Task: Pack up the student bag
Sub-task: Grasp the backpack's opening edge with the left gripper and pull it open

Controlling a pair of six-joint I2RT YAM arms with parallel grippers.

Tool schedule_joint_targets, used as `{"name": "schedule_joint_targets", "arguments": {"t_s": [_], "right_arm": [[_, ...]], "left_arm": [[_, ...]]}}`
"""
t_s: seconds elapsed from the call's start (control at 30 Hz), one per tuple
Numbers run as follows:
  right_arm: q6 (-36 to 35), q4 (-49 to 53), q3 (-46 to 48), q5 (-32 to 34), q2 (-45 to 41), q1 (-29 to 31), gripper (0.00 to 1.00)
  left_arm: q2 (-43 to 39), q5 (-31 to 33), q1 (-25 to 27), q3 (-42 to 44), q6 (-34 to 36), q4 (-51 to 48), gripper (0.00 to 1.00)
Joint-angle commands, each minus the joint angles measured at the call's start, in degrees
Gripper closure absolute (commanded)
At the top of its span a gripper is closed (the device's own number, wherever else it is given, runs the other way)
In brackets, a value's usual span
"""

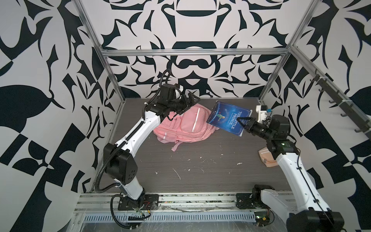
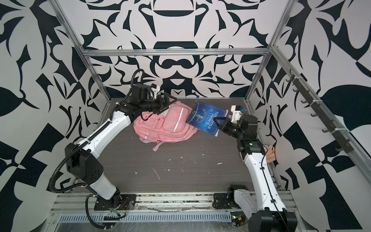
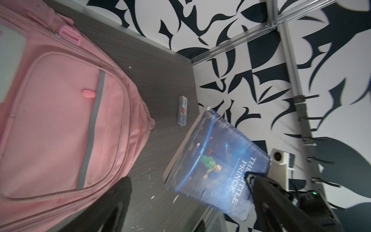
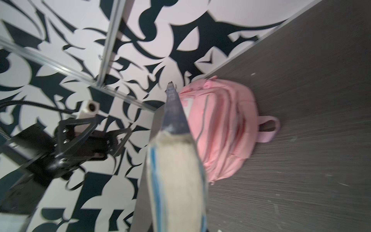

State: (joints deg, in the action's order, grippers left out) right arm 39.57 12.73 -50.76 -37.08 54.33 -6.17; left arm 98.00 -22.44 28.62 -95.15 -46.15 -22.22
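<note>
While right pincer clamps book, left pincer gapes, its wrist alone showing packet.

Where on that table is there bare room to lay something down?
The front half of the table, between the backpack and the arm bases, is bare except for white flecks. The back is crowded: the backpack, the open left gripper over it, the book held by the right gripper. A pouch occupies the right edge.

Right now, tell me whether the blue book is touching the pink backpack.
Apart. The left wrist view shows a strip of bare table between the blue book and the pink backpack; in both top views they only overlap.
</note>
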Motion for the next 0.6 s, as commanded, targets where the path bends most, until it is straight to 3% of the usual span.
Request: {"name": "schedule_joint_targets", "arguments": {"t_s": [0.0, 0.17, 0.33, 0.57], "right_arm": [[-10.76, 10.21, -6.21, 9.43, -1.59, -1.52, 1.0], [-10.0, 9.83, -9.37, 16.26, 1.15, -1.65, 1.0], [-9.91, 11.39, -11.47, 18.37, 2.43, -1.65, 1.0], [-12.37, 16.18, -11.94, 19.65, 0.47, -1.63, 1.0]], "left_arm": [[7.85, 9.01, 1.79, -3.76, 6.94, -14.83, 0.06], [21.59, 20.9, 7.13, -24.58, 12.68, -29.0, 0.19], [34.29, 24.61, 10.1, -40.36, 14.19, -34.49, 0.21], [44.53, 28.33, 12.86, -45.4, 19.64, -33.33, 0.27]]}}
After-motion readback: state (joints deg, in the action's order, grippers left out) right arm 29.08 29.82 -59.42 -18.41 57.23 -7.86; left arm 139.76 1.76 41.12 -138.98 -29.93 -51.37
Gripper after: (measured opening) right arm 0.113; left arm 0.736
